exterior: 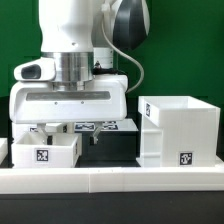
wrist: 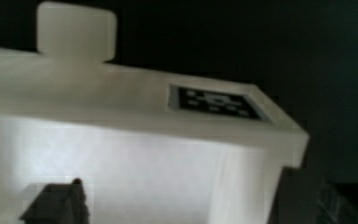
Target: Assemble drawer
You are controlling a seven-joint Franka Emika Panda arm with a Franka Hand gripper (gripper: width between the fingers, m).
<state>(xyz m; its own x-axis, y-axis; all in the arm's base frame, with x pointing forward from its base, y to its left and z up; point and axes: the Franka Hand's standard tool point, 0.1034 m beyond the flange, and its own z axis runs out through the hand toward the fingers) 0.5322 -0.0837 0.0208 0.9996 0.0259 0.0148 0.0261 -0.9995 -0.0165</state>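
Note:
A small white box tray [exterior: 42,152] of the drawer, with a square tag on its front, sits at the exterior view's left. My gripper [exterior: 64,136] hangs just above it with the jaws wide apart. In the wrist view the tray [wrist: 140,140] fills the lower left, with a tag [wrist: 215,102] on it. One dark fingertip [wrist: 55,202] is over the tray and the other [wrist: 329,200] is just outside its wall. The gripper [wrist: 190,205] holds nothing. The large open housing [exterior: 178,128] stands at the exterior view's right. A second tray is not clearly in view.
The long low white rail [exterior: 110,181] runs along the front. The marker board [exterior: 100,127] lies behind, between the tray and the housing. A small white piece [wrist: 73,30] shows beyond the tray in the wrist view. I cannot tell what it is.

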